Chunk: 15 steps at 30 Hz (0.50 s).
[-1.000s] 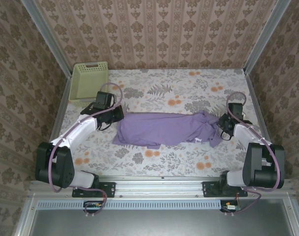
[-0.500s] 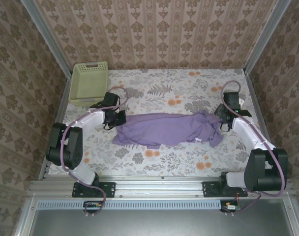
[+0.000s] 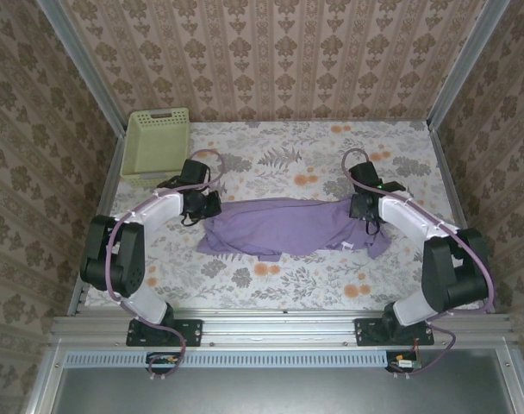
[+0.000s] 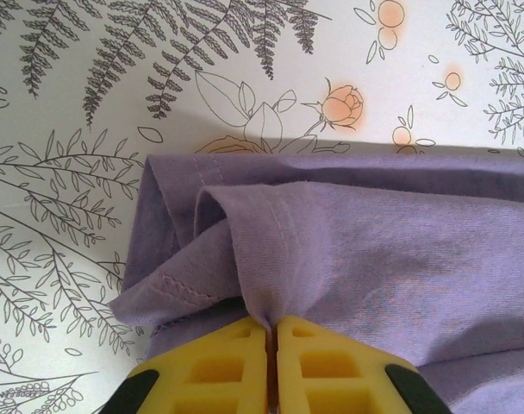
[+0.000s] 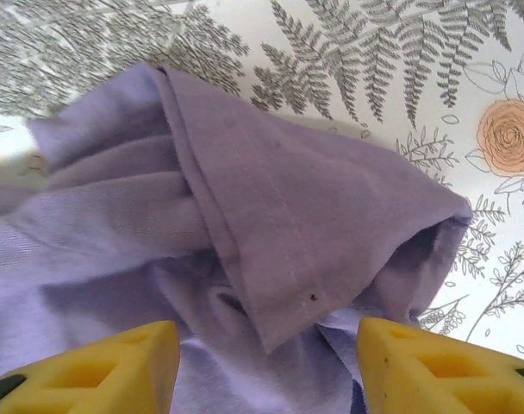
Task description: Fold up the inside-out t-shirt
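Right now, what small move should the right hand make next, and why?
Probably lower the right hand and close it on the bunched fold of the lavender cotton t-shirt: it hangs open astride that fold, while the left hand is shut on the opposite end.

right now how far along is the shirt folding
Roughly early to midway. Done: the shirt lies gathered into one long strip across the table, not yet a compact fold. In hand: the left gripper is shut on a pinch of fabric at the strip's left end; the right gripper hangs open over the bunched right end, holding nothing. Left: grip that end, fold the strip over, flatten it.
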Motion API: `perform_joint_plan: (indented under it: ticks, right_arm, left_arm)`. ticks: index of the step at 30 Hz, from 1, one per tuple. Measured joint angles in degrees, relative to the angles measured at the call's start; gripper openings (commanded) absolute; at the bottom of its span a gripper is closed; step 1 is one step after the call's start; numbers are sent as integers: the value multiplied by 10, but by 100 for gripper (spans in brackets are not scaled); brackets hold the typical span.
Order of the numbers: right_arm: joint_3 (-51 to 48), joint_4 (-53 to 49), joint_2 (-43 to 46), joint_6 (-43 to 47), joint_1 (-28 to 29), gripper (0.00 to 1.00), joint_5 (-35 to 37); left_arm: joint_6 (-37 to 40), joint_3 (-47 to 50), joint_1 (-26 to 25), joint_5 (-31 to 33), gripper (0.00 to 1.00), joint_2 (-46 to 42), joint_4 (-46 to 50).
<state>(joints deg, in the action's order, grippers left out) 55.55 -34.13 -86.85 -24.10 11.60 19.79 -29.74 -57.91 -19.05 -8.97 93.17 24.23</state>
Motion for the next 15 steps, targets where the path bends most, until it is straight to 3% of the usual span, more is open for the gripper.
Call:
perform_joint_plan:
  ticks: [8, 15]
  right_arm:
    - [11, -11, -53, 0, -1, 41, 32]
    - [25, -10, -60, 0, -6, 40, 61]
  left_arm:
    - [0, 0, 0, 0, 11, 0, 0]
    - [0, 0, 0, 0, 11, 0, 0]
